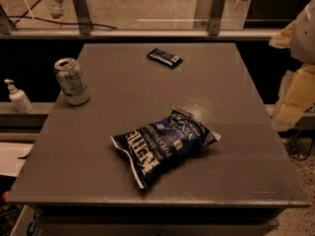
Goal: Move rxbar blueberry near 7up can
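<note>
The rxbar blueberry is a small flat dark blue wrapper lying at the far middle of the grey table. The 7up can is silvery, slightly dented, and stands upright near the table's left edge. My gripper shows as pale blocky shapes at the right edge of the view, beyond the table's right side. It is far from both the bar and the can and holds nothing that I can see.
A large crinkled blue Kettle chips bag lies at the table's middle front. A small white pump bottle stands on a ledge left of the table. A railing with metal posts runs behind the table.
</note>
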Controlling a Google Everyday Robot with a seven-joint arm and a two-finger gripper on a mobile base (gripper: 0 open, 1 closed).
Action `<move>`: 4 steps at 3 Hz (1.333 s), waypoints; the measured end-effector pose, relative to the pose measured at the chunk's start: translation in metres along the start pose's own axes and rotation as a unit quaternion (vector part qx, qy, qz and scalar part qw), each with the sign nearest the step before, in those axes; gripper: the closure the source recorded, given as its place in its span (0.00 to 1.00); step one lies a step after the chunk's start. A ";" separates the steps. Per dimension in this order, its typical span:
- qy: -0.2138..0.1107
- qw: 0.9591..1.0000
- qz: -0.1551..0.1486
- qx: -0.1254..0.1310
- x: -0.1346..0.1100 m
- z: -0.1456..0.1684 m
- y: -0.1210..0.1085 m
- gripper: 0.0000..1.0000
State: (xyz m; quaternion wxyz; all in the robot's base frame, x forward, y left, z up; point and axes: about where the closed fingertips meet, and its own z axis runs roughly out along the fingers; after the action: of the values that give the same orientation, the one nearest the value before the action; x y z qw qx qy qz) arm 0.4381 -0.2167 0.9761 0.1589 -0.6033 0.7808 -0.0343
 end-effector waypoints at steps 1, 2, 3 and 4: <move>-0.007 1.000 -0.001 0.005 -0.001 0.000 -0.001 0.00; -0.034 0.999 0.011 0.010 -0.002 0.016 -0.001 0.00; -0.059 0.997 0.046 0.033 -0.011 0.049 -0.019 0.00; -0.083 0.992 0.082 0.058 -0.036 0.087 -0.044 0.00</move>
State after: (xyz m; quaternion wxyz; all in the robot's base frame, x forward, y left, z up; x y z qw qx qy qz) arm 0.5126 -0.1824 0.9122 0.2599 -0.5279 0.8084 -0.0163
